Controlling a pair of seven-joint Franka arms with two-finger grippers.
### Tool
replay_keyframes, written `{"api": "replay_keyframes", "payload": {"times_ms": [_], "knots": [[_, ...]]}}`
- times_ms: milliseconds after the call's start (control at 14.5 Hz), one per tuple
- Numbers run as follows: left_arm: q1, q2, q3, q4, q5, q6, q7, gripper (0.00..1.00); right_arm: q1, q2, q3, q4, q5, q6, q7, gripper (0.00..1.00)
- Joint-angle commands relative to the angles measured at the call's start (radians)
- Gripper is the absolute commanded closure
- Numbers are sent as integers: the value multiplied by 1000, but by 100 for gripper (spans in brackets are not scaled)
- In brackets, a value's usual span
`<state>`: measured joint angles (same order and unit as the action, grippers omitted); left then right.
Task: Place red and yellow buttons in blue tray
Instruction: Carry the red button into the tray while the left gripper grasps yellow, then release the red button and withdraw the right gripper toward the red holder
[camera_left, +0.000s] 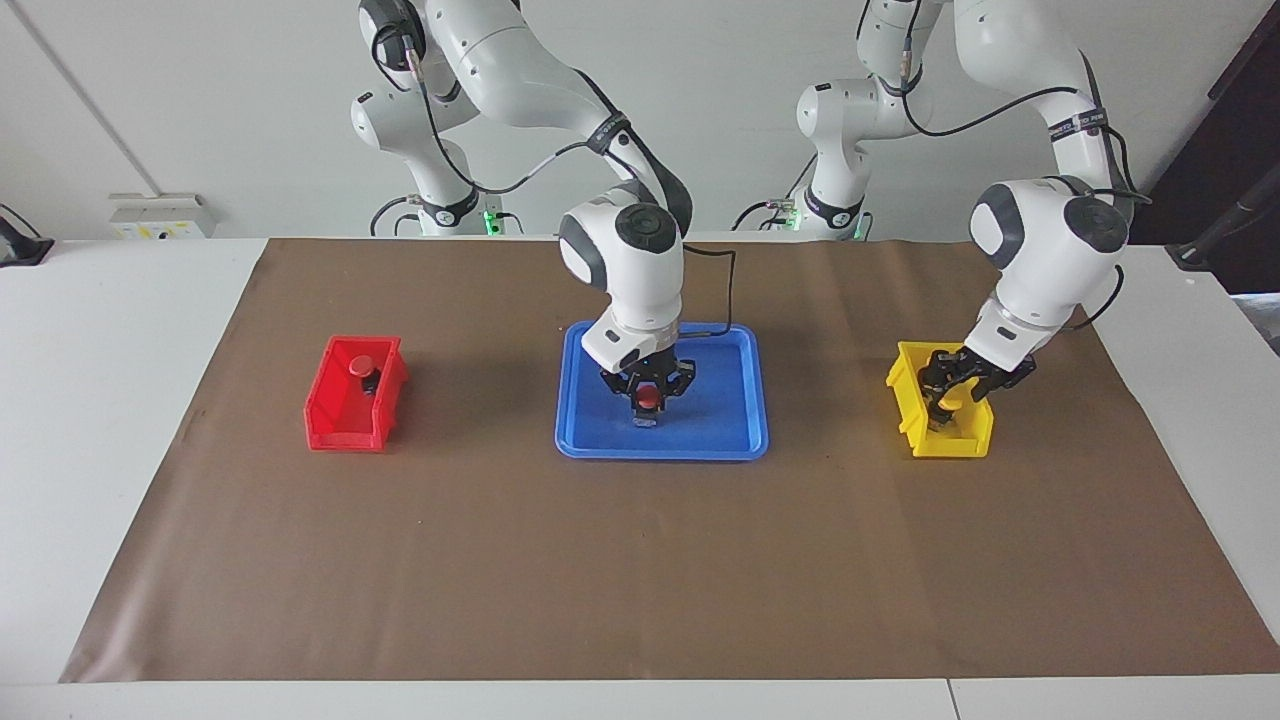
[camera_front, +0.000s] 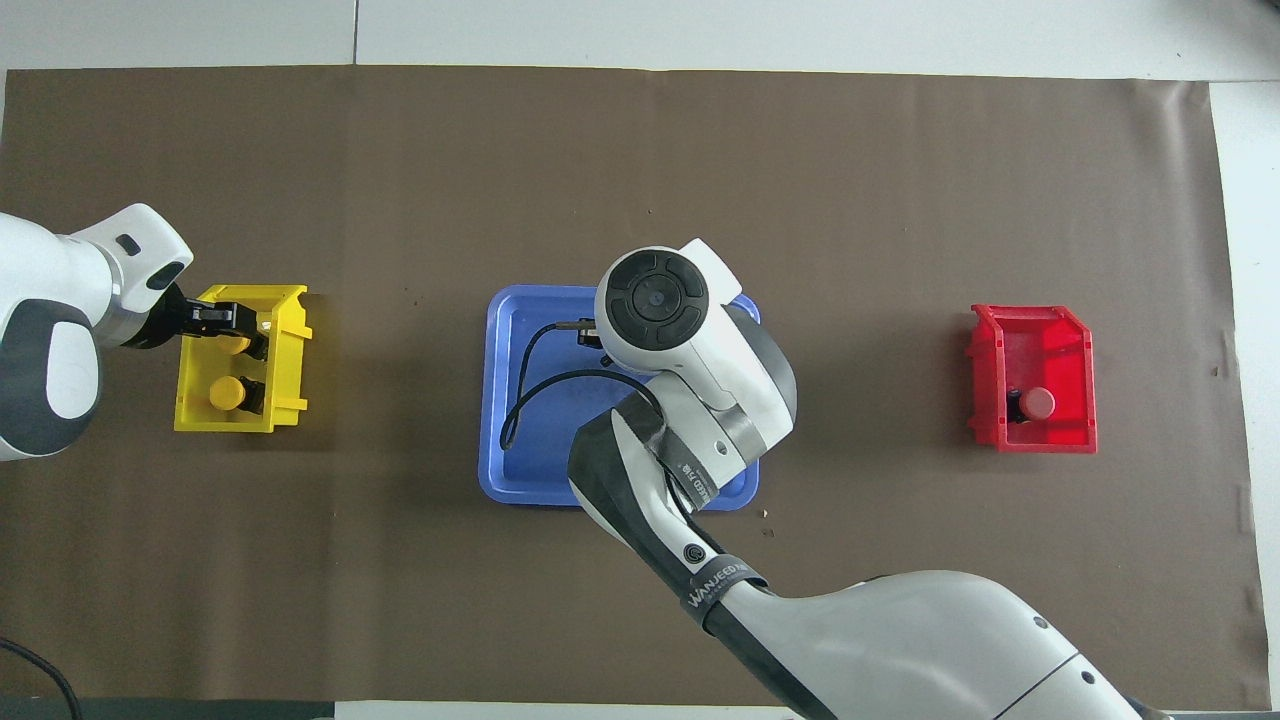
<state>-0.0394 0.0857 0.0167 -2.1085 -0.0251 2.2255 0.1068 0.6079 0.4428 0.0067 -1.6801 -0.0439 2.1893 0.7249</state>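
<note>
My right gripper (camera_left: 648, 404) is low inside the blue tray (camera_left: 580, 440), around a red button (camera_left: 649, 398) whose dark body reaches the tray floor. Whether it still grips the button does not show. In the overhead view the right arm hides that gripper and much of the blue tray (camera_front: 520, 470). A second red button (camera_left: 361, 367) stands in the red bin (camera_left: 340, 425). My left gripper (camera_left: 945, 388) is down in the yellow bin (camera_left: 960, 442), part open around the yellow button (camera_front: 236, 346) farther from the robots. Another yellow button (camera_front: 226, 393) stands beside it.
The red bin (camera_front: 982, 380) sits toward the right arm's end of the brown mat and the yellow bin (camera_front: 290, 372) toward the left arm's end, with the tray between them. The right arm's forearm crosses the tray's nearer edge.
</note>
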Motion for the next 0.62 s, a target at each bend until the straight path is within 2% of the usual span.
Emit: {"api": "replay_keyframes", "payload": {"times_ms": [0, 69, 138, 207, 276, 414, 552], "knots": [[-7, -6, 6, -53, 14, 69, -16, 35, -23, -32, 4, 8, -77, -60, 8, 0], [-7, -3, 6, -59, 13, 83, -16, 35, -40, -53, -5, 41, -82, -127, 1, 0], [-8, 2, 6, -59, 13, 85, -19, 44, -83, -99, -4, 40, -83, -185, -49, 0], [-7, 6, 8, -58, 13, 83, -13, 96, -130, -158, -4, 22, -76, -231, -150, 0], [0, 9, 6, -51, 13, 83, -18, 99, -185, -232, -2, -34, -71, -268, -242, 0], [0, 16, 8, 2, 14, 45, -16, 99, -326, -414, -2, -229, -4, -272, -431, 0], [-5, 19, 8, 188, 31, -179, -13, 99, -469, -559, -4, -420, 42, -214, -673, 0]]}}
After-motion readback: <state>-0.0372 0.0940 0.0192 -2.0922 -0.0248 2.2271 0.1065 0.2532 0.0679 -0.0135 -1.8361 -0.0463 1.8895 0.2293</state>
